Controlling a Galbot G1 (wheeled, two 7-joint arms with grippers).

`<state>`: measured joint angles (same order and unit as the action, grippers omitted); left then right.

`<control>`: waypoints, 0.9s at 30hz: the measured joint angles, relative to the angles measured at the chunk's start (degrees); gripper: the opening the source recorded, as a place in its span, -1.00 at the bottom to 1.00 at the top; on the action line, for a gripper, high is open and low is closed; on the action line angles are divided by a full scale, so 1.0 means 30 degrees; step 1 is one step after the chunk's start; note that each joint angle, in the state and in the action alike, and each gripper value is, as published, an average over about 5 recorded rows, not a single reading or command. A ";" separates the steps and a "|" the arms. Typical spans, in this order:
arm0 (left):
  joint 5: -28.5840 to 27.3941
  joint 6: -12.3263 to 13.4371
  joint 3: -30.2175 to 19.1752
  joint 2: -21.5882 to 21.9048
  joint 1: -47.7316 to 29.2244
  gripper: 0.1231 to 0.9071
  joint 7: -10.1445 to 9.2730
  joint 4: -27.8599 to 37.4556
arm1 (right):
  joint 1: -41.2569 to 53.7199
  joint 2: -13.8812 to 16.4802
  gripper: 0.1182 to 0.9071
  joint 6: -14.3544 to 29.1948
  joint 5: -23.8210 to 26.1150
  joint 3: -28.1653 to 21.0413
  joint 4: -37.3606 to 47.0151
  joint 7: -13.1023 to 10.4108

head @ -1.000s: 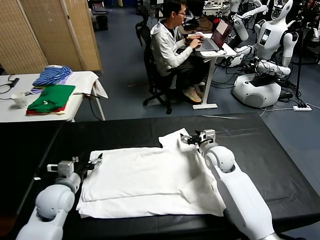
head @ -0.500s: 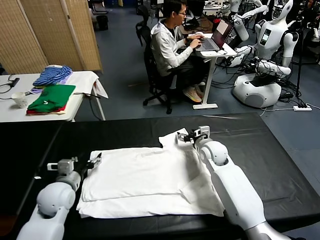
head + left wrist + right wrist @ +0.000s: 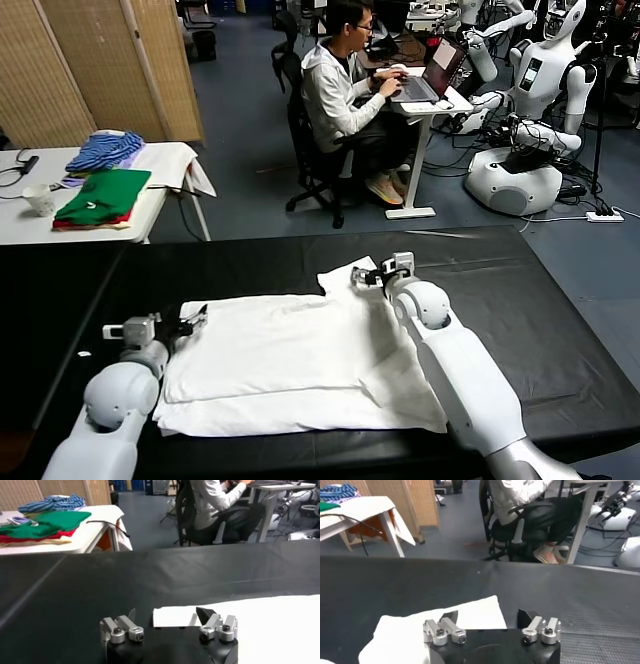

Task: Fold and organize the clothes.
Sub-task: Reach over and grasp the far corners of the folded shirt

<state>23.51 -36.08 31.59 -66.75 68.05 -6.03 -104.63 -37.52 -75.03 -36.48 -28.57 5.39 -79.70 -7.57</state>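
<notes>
Black cloth covers the counter that fills the lower half of the head view, and on it, low and centre, lies the white T-shirt, partly folded, its long axis running left to right across the frame. One sleeve sticks out toward the upper centre, away from the robot.

At that sleeve sits the right gripper, its jaws pressed together. From the right wrist view the sleeve's white edge lies directly under and ahead of the fingers, so they are probably pinching fabric, though the nip itself is hidden. The left gripper rests at the shirt's left end, at the far corner there, jaws spread; in the left wrist view the cloth's corner lies between the two fingers, not yet gripped.

So each arm has its own end: the sleeve looks ready to be drawn down-frame over the body, which lies nearer the robot than either gripper.

Beyond, upper left, a white side table holds green and red folded garments and a blue-striped garment; a seated man types at upper centre.
</notes>
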 joint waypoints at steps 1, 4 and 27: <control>0.0003 0.0000 0.0002 0.0002 0.0006 0.69 0.0000 0.0002 | -0.0004 -0.0007 -0.91 -0.0001 0.0008 -0.0014 0.0000 -0.0017; 0.0011 0.0001 0.0011 0.0006 0.0021 0.51 -0.0006 0.0005 | 0.0000 -0.0035 -0.91 -0.0013 0.0031 -0.0059 0.0001 -0.0064; 0.1052 0.0071 0.0975 0.0251 0.1199 -0.73 0.0002 -0.1837 | -0.0496 0.0147 -0.93 -0.0062 -0.0008 0.0114 -0.1044 -0.0261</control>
<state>26.67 -35.86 34.52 -65.99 71.64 -6.02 -110.14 -39.01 -74.59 -36.66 -28.59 5.73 -82.83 -8.35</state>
